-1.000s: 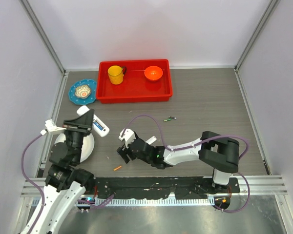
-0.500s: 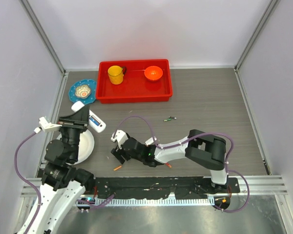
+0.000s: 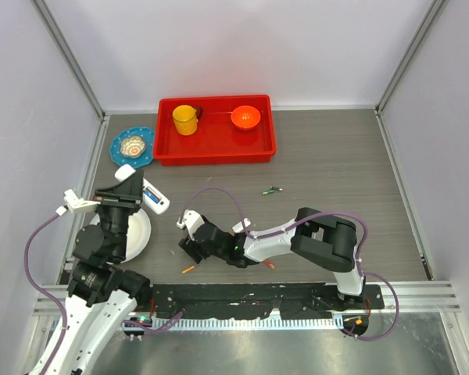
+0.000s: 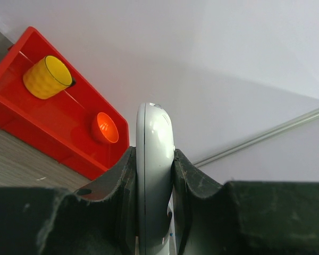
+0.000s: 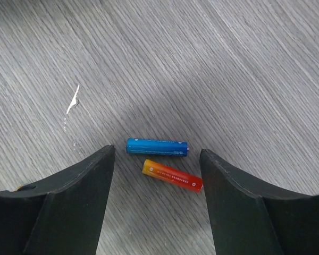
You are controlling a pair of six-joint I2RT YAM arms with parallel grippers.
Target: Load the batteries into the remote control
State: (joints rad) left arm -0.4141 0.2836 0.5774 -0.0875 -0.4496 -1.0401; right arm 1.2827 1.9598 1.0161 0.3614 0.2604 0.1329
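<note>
Remote control (image 4: 154, 127): seen edge-on, clamped in the left tool (image 4: 153, 159) at the left side of the worktop (image 5: 228, 64).
Left tool: pinching the remote control.
Blue battery (image 5: 157, 147): flat on the worktop, under the right tool (image 5: 155, 154).
Orange battery (image 5: 173, 176): just beside the blue battery, not touching it.
Right tool: spread wide, one finger on each side of the two batteries, gripping neither.

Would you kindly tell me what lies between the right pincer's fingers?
The right wrist view shows a blue battery and an orange battery lying side by side on the table, between the fingers of the right pincer, touching neither.
</note>
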